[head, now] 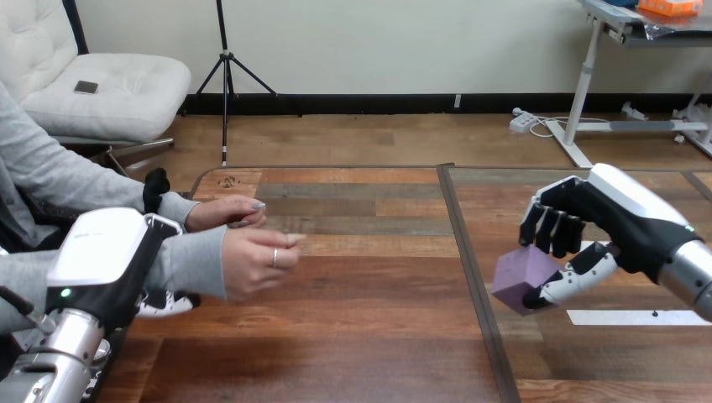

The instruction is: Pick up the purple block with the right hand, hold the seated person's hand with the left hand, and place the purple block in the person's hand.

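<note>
the right hand (pixel 606 225) has the purple block (pixel 522 280) pinched over the desk (pixel 361 336) — pickup done. the left hand (pixel 105 252) curls round the person's forearm (pixel 191 262). the block is well apart from the person's hand (pixel 256 262) — placing remains.

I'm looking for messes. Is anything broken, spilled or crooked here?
Nothing stands out. The purple cube-shaped block sits whole in the right hand, the left hand wraps the person's grey-sleeved forearm, and the wooden table looks undamaged.
</note>
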### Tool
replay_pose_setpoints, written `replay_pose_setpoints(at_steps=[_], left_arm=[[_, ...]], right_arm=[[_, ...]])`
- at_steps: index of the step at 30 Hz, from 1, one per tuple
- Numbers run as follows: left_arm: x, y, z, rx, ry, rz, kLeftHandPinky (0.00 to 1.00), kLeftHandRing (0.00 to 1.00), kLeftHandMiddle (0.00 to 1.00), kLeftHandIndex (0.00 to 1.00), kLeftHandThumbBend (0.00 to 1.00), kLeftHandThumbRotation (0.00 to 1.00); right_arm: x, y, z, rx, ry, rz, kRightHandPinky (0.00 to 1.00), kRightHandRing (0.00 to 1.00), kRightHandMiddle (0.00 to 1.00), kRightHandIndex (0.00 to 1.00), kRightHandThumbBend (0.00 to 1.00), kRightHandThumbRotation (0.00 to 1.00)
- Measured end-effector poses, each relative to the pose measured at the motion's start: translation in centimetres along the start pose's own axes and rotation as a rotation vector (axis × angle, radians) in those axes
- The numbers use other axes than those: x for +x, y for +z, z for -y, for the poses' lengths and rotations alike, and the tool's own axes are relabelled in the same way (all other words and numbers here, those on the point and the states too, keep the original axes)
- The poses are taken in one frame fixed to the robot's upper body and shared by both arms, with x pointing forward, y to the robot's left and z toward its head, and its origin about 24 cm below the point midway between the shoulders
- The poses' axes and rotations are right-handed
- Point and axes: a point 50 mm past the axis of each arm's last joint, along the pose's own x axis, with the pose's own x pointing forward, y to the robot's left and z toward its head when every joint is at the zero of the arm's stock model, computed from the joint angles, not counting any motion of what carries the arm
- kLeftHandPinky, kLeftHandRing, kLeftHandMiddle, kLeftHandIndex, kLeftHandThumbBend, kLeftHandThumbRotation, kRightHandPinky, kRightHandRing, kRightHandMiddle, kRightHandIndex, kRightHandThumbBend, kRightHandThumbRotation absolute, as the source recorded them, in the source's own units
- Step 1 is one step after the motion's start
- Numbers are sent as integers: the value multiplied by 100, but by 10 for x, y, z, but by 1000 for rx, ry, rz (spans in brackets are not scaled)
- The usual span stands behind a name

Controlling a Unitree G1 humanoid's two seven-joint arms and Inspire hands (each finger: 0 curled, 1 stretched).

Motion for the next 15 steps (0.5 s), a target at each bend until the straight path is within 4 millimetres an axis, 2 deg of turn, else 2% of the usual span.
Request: replay_pose_setpoints(at_steps=[15], left_arm=[[8,16,-11,-26,70,42,19,25,29,30,81,0]], right_arm=[[5,6,-7,15,-9,37,33,35,39,40,91,0]])
